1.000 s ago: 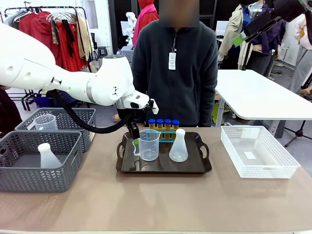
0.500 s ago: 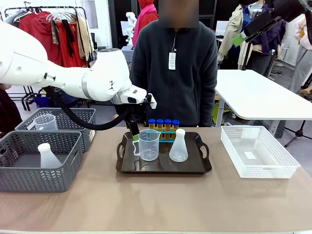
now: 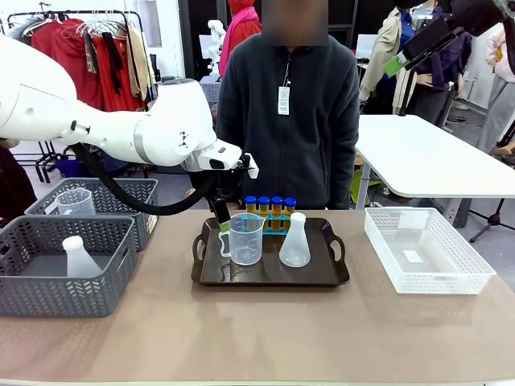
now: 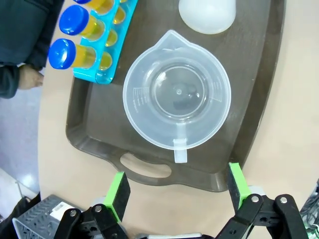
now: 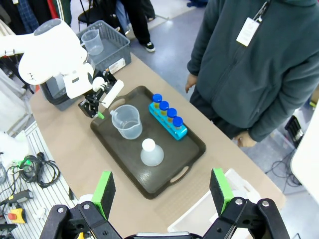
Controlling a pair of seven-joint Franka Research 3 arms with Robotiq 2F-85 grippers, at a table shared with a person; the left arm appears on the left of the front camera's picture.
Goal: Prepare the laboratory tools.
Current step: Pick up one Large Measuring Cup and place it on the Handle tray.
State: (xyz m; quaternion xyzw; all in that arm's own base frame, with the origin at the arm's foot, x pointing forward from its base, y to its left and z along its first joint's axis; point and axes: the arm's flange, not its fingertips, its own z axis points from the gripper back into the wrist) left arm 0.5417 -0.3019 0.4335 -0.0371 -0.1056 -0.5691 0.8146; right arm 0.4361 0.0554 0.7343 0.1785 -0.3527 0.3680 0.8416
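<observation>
While you watch the dark tray (image 3: 270, 277) at the middle of the tabletop (image 3: 257, 338), take every place below from that tray.

Beaker: the clear handled beaker (image 3: 246, 239) stands upright in the tray's left half; from the left wrist you look straight down into it (image 4: 177, 96), its handle pointing toward the tray's left grip.

Flask: the translucent white conical flask (image 3: 294, 241) stands upright just right of the beaker, on the tray floor.

Test tubes: four amber blue-capped test tubes (image 3: 269, 205) stand in a row at the tray's far edge, in the small blue rack (image 4: 105, 47).

Left gripper: your left gripper (image 4: 177, 186) hangs over the tray's left end, fingers spread wide with nothing between them, beside the beaker's handle but apart from it.

Right gripper: your right gripper (image 5: 162, 191) is high above the tray, well apart from everything on it, its green pads standing wide with nothing held.

Baskets: two grey mesh baskets (image 3: 64, 265) sit left of the tray; the nearer holds another white flask, the farther what looks like a second beaker, with most of it in view. A white mesh basket (image 3: 426, 249) sits right of the tray.

Person: a person in a dark fleece (image 3: 290, 112) stands behind the tray's far side.
</observation>
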